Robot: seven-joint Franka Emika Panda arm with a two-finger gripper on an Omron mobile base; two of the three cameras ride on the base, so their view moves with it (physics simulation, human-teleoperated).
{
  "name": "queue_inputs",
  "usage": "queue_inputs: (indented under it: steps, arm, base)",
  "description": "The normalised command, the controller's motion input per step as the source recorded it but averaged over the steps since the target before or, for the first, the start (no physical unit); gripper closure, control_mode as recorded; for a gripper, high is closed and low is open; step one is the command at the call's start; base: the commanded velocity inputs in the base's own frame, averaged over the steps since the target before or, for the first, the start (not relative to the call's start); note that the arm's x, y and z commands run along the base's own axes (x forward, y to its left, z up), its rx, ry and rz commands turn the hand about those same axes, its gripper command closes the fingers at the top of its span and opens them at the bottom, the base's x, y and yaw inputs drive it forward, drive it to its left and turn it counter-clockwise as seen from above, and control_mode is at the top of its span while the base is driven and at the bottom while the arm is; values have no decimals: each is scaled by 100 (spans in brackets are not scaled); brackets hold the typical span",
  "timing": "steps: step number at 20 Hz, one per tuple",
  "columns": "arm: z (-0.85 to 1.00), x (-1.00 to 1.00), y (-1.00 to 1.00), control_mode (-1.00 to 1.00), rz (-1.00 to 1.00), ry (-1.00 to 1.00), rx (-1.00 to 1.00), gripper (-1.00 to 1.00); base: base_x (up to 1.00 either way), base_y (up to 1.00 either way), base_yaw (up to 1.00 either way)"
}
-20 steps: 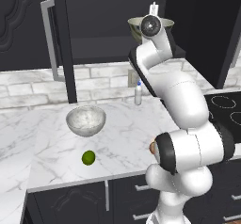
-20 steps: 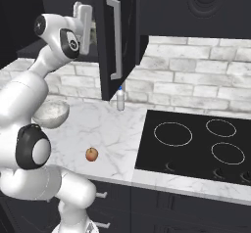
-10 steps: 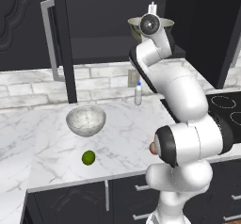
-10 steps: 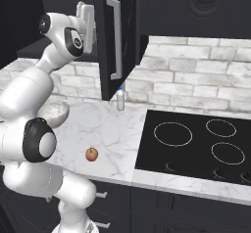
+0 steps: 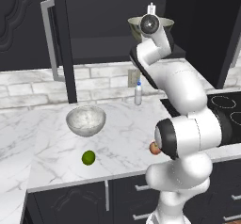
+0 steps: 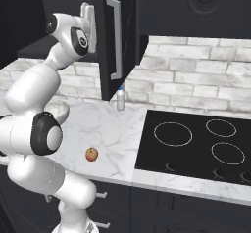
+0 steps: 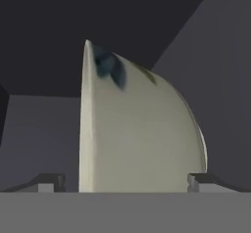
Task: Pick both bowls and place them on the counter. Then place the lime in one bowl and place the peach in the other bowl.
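With the marbled bowl point(image 5: 85, 120) already on the counter point(image 5: 122, 138), I'm reaching for the cream bowl point(image 7: 139, 139) on the cabinet shelf point(image 5: 103, 56), gripper point(image 7: 125, 180) fingers spread wide around it; next I should close on it.

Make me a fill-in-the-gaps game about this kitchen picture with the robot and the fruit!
1. The marbled bowl sits on the white ______.
2. The small fruit lying in front of that bowl is the ______.
3. The cream bowl is up inside the open ______, with the gripper right at it.
4. The peach lies on the counter, to the left of the black ______.

Missing words: counter; lime; cabinet; stovetop
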Motion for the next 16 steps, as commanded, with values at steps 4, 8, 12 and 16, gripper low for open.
queue_inputs:
  steps: [4,8,12,16]
  arm:
    - [-4,3,3,-100,0,0,0,100]
    - [-17,-25,0,-100,0,0,0,100]
    - [-24,-42,9,-100,0,1,0,100]
    - [-14,-50,20,-100,0,0,0,100]
  base:
    - [0,0,0]
    - [0,0,0]
    - [0,0,0]
    - [0,0,0]
